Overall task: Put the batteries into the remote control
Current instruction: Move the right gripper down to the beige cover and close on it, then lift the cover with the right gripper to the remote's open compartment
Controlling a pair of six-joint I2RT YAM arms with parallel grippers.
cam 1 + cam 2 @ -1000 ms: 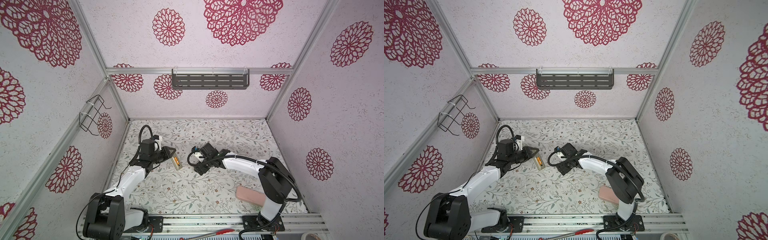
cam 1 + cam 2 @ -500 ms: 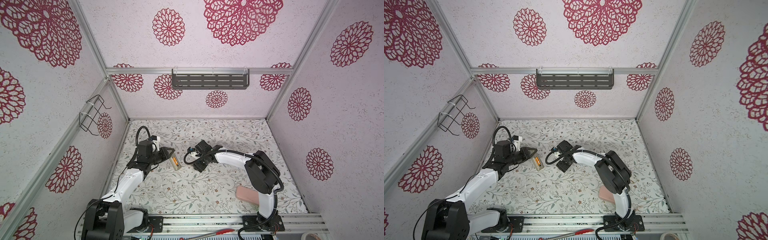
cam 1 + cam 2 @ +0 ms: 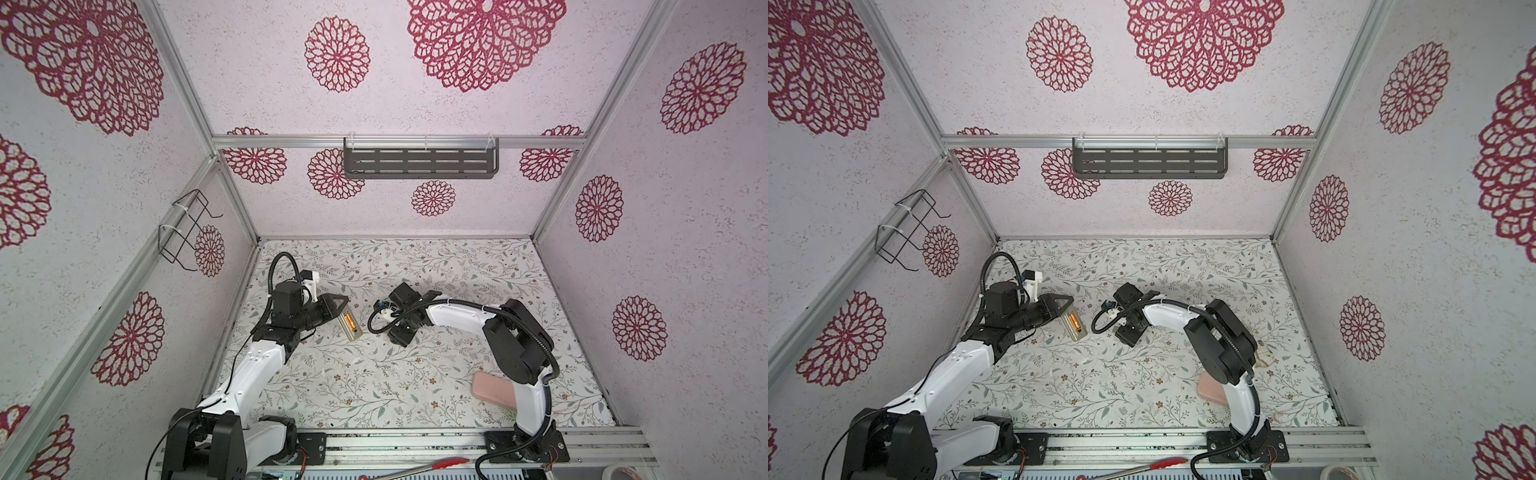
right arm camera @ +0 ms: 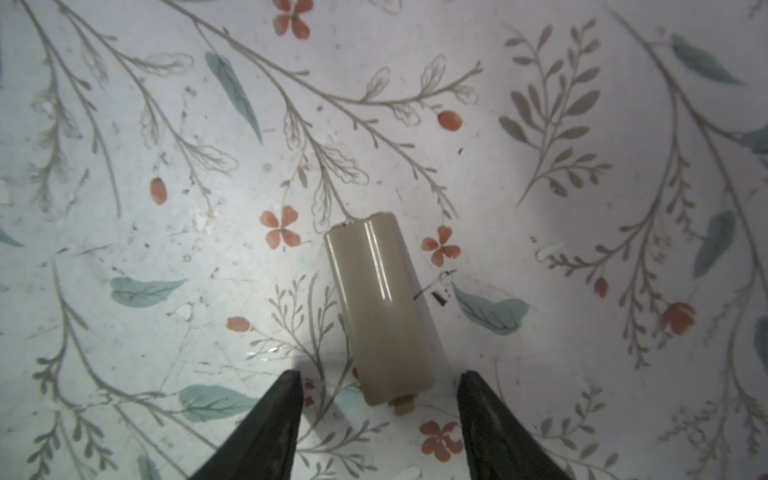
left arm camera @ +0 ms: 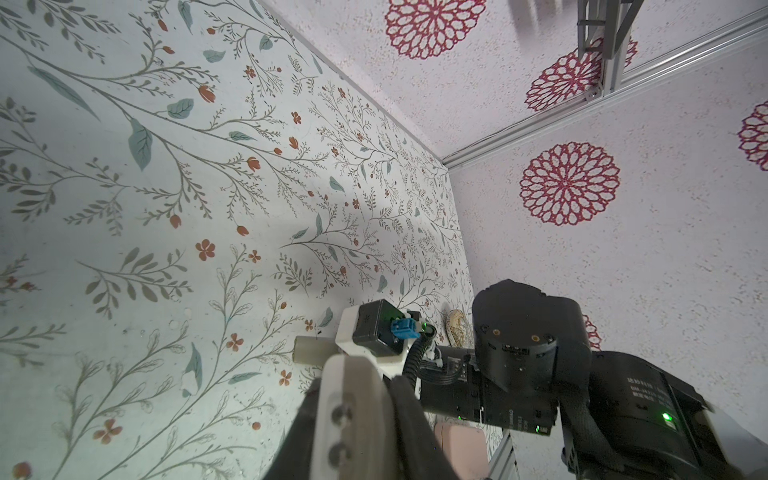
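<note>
My left gripper [image 3: 338, 309] is shut on one end of the remote control [image 3: 348, 327] and holds it above the table at centre left. Its greyish-beige back faces up, and an orange battery [image 3: 350, 322] shows in the open compartment. I cannot tell whether a second one lies beside it. In the left wrist view the remote [image 5: 349, 399] sits between the dark fingers. My right gripper [image 4: 379, 374] is open, pointing down just right of the remote. A beige battery cover [image 4: 380, 307] lies flat on the table between its fingertips [image 4: 286, 399], untouched. The right gripper [image 3: 399, 320] hides the cover in both top views.
A pink oblong pad [image 3: 492, 390] lies at the front right, partly behind the right arm. A red-handled tool [image 3: 449, 463] rests on the front rail. A grey shelf [image 3: 419, 163] hangs on the back wall and a wire basket [image 3: 187, 232] on the left wall.
My right gripper has moved left toward the remote and come down over the cover, its jaws narrowing. My left gripper has shifted slightly left with the remote.
</note>
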